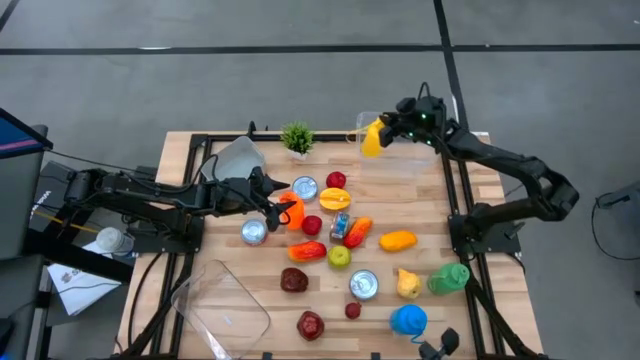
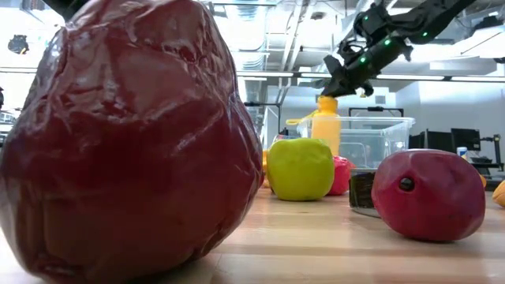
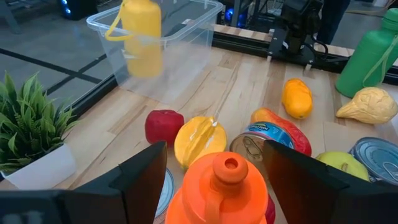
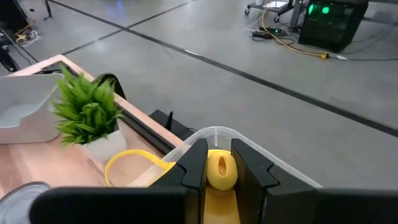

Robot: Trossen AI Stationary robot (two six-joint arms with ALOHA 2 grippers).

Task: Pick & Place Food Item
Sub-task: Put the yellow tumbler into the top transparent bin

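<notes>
over the clear plastic bin (image 1: 400, 160) at the far right corner of the table (image 1: 180, 160), a yellow bottle (image 1: 371, 139) is held by its cap in the right gripper (image 1: 386, 128), whose fingers (image 4: 196, 163) are pinched closed on it. in the low view the bottle (image 2: 327, 125) is seen hanging at the bin's left side. at the middle of the table, an orange bottle (image 1: 291, 211) is straddled by the left gripper (image 1: 281, 208), its jaws set wide on either side of the bottle's shoulders; whether the bottle is touched cannot be told. a small potted plant (image 1: 296, 139) stands at the far edge. fruit, cans and a green bottle (image 1: 449, 278) are scattered across the near half.
</notes>
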